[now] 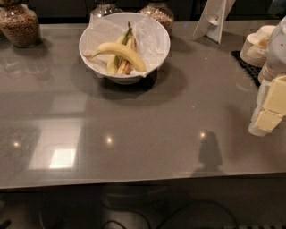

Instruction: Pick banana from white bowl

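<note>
The banana (119, 51), long, curved and bright yellow with a brownish stem tip at its left end, lies across the top of the white bowl (154, 58) at the back of the grey counter. The bowl is lined with crinkled white paper. Under the banana lie shorter brown-streaked bananas with greenish stems (126, 42). My gripper (268, 107) is at the right edge of the view, far right of the bowl and lower in the picture, with pale yellow pads on a white arm. It is well apart from the banana.
Glass jars of grain stand at the back left (18, 24) and behind the bowl (157, 13). A white folded stand (212, 20) is at the back right. Stacked beige bowls (257, 47) sit on a black mat at the right. The counter's front edge runs along the bottom.
</note>
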`<state>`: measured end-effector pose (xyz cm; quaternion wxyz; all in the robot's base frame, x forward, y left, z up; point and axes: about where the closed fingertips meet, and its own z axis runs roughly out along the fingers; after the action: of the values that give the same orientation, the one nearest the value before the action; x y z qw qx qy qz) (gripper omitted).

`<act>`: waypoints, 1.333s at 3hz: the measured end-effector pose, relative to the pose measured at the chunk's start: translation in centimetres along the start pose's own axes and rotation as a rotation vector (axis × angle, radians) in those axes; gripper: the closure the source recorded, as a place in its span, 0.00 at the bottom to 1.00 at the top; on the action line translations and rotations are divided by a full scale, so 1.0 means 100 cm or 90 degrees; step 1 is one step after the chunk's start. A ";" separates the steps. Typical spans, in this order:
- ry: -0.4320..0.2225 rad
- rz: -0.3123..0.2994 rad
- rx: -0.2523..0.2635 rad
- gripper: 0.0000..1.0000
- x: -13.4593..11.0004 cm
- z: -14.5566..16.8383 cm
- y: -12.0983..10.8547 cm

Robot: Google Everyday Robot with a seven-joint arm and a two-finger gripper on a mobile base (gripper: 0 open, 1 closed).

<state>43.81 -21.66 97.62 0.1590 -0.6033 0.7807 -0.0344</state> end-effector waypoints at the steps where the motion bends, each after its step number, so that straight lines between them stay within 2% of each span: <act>1: 0.000 0.000 0.000 0.00 0.000 0.000 0.000; 2: -0.049 0.002 0.014 0.00 -0.018 0.002 -0.011; 3: -0.150 0.010 0.042 0.00 -0.061 0.010 -0.036; 4: -0.239 0.014 0.076 0.00 -0.116 0.016 -0.068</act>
<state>53.19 -12.20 100.15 0.3378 -0.5799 0.7406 0.0344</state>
